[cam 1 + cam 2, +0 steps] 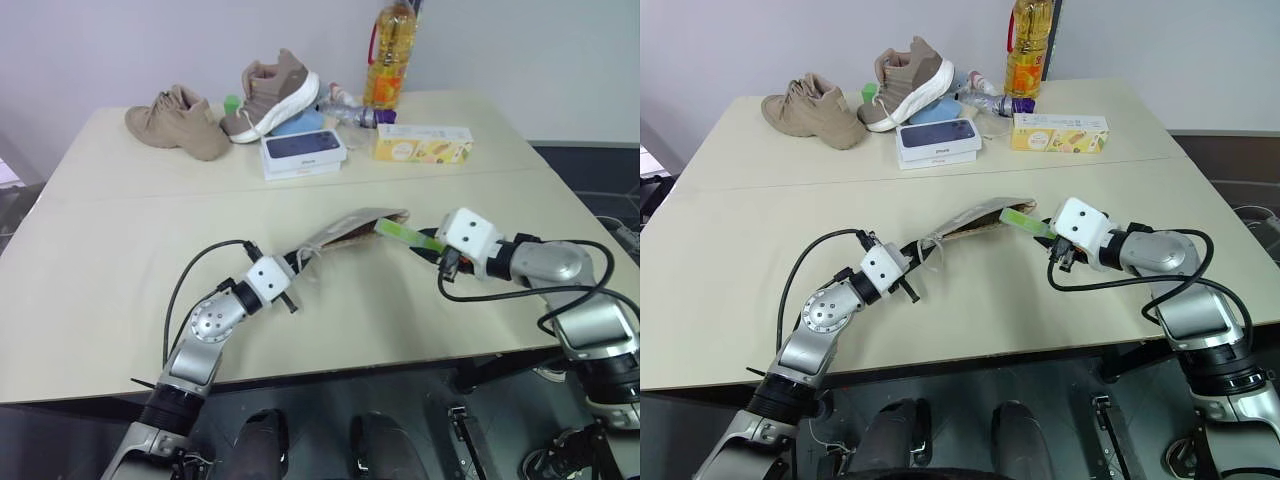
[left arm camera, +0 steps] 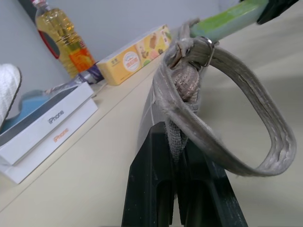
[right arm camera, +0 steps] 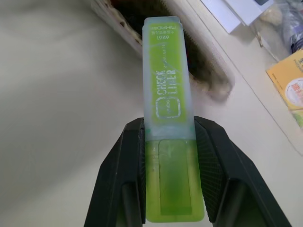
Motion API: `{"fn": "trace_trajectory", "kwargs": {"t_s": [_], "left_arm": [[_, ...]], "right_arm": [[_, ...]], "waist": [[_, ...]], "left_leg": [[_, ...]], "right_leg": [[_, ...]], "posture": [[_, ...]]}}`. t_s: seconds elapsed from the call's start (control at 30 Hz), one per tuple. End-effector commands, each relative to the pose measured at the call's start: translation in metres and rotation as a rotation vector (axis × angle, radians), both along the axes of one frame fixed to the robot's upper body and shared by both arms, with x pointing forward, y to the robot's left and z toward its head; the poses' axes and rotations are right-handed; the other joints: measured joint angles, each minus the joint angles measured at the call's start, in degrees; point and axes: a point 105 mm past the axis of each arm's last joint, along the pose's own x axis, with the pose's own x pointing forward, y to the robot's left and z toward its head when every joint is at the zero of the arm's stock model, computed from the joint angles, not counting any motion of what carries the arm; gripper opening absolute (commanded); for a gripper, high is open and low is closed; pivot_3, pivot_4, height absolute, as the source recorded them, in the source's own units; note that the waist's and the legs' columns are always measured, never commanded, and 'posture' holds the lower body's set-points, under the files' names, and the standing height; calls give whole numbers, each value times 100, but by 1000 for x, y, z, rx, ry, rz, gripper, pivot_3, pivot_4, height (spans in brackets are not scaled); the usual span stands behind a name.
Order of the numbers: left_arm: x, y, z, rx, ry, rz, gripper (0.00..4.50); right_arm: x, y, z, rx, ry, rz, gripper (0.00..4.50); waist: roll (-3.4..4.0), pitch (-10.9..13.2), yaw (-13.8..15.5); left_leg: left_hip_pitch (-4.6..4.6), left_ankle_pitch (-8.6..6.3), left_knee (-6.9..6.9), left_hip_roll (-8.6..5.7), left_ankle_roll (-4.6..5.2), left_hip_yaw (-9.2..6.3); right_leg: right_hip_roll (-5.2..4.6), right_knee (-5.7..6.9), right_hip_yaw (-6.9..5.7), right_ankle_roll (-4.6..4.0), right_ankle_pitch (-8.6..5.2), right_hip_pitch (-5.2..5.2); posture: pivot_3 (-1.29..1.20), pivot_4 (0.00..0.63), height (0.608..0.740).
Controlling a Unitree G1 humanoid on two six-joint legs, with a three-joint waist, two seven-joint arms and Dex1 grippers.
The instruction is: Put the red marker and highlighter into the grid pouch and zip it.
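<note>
Two end effectors busy, frame centre: right end effector (image 3: 169, 156) clamps highlighter (image 3: 166, 109), long axis pointing into grid pouch (image 1: 345, 232) mouth up-left; left end effector (image 2: 175, 156) pinches pouch's near end.

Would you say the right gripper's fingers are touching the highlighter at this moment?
Touching. The right wrist view shows both fingers of the right gripper pressed flat against the sides of the highlighter, no gap.
</note>
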Motion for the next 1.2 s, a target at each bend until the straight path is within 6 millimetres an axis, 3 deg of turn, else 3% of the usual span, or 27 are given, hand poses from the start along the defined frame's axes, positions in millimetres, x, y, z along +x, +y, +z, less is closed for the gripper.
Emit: {"fn": "trace_trajectory", "kwargs": {"t_s": [0.03, 0.33, 0.47, 0.63, 0.7, 0.83, 0.9, 1.03, 1.2], "left_arm": [[-7, -7, 14, -8, -63, -56, 0], [-25, -27, 9, 63, -53, -226, 0], [-26, -29, 9, 66, -47, -240, 0], [-19, -22, 11, 35, -27, -185, 0], [-14, -19, 12, -4, -7, -146, 0], [-5, -16, 15, -68, 23, -81, 0], [1, -16, 19, -124, 35, -44, 0], [7, -17, 26, -195, 39, -9, 0], [12, -22, 30, -218, 30, 18, 0]], "right_arm": [[1, 3, 17, -119, -90, 60, 891], [-15, 53, 20, -404, -226, 411, 891], [-12, 54, 15, -426, -214, 426, 891], [-4, 44, 26, -385, -245, 355, 3404], [-3, 40, 42, -261, -245, 303, 4360], [-9, 32, 74, 28, -199, 228, 4360], [-18, 29, 79, 173, -107, 217, 4360], [-40, 38, 66, 357, 60, 245, 4360], [-40, 67, 30, 476, 181, 177, 4360]], "waist": [[0, 0, 3], [0, 0, -8], [0, 0, 9], [0, 0, 3], [0, 0, 1], [0, 1, 11], [-1, 1, 24], [-5, 2, 79], [-5, 1, 89]], "left_leg": [[0, 0, 0, 0, 0, 0], [0, 0, -2, 0, 0, 2], [0, 0, 0, 0, -1, 2], [0, 0, 4, -1, -1, 4], [0, 0, 4, -1, 0, 4], [1, 0, 5, 0, 0, 1], [1, 0, 6, 0, 0, -1], [2, -2, 5, 0, 2, -6], [5, -2, 6, 1, 3, -11]], "right_leg": [[0, 0, 0, 0, 0, 0], [0, -1, 0, 0, 0, -2], [-1, -1, 0, 0, 0, -2], [-4, -1, 0, 0, 0, 1], [-4, 0, 0, 0, 0, 1], [-3, 0, 0, 1, 1, 4], [-3, 0, -1, 2, 2, 6], [-3, -3, -4, 0, 1, 10], [2, 2, -4, -2, 1, 10]], "posture": [[0, 150, 736], [0, 150, 736], [0, 150, 736], [0, 150, 736], [0, 150, 736], [0, 150, 736], [0, 150, 736], [0, 150, 736], [0, 150, 736]]}}
